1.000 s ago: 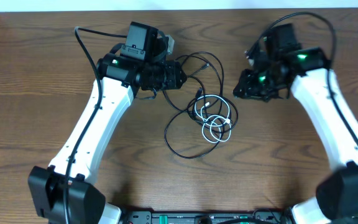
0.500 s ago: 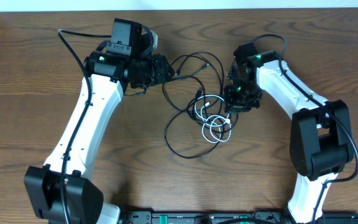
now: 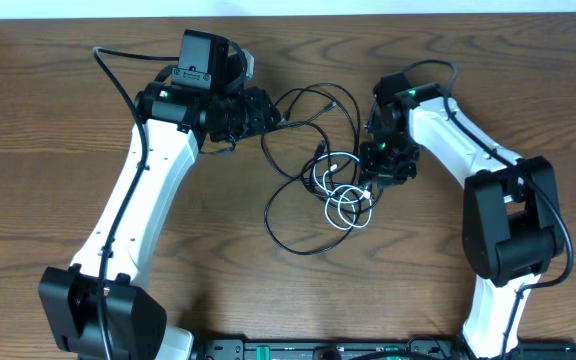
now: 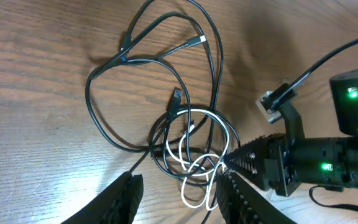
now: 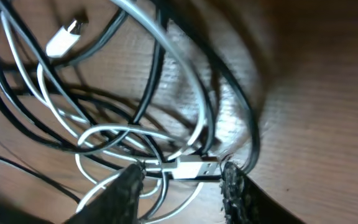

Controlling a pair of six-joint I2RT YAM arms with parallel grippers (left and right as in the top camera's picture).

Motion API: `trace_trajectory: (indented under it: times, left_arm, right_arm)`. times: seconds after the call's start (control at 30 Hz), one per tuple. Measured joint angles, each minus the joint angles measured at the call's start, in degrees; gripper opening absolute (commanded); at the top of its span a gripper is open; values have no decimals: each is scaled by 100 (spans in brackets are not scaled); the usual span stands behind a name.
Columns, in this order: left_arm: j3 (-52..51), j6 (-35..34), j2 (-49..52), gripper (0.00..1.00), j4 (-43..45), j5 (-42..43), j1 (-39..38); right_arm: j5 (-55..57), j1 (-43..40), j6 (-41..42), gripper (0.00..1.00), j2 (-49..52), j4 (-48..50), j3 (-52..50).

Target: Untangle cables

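white cable (image 5: 199, 102) and black cables (image 3: 268, 218) lie tangled mid-table (image 3: 58, 120), unmoved since a second ago. right gripper (image 3: 373, 178), earlier off to the right, now straddles the white plug (image 5: 191, 168), jaws apart, grip unclear. left gripper (image 3: 266, 112) has drawn back leftward, fingers spread, holding nothing.

Three cables are lying on the one worktop (image 3: 48, 120): two black cables (image 3: 288, 215) and one white cable (image 3: 343, 195). Two robot arms are reaching over the worktop, the left arm (image 3: 153, 190) and the right arm (image 3: 468, 140), each carrying one pincer, making two: the left pincer (image 4: 178, 199) and the right pincer (image 5: 179, 186).
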Motion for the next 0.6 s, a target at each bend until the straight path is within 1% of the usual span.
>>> trace_trajectory:
  times: [0.13,0.33,0.6]
  left_arm:
    - [0,0,0,45,0,0,0]
    - [0,0,0,45,-11,0,0]
    - [0,0,0,44,-46,0,0]
  right_arm:
    - [-4,168,-7,49,0,2,0]
    - [39,363,28,49,2,13,0]
    - [621,448,428,50,2,22,-37]
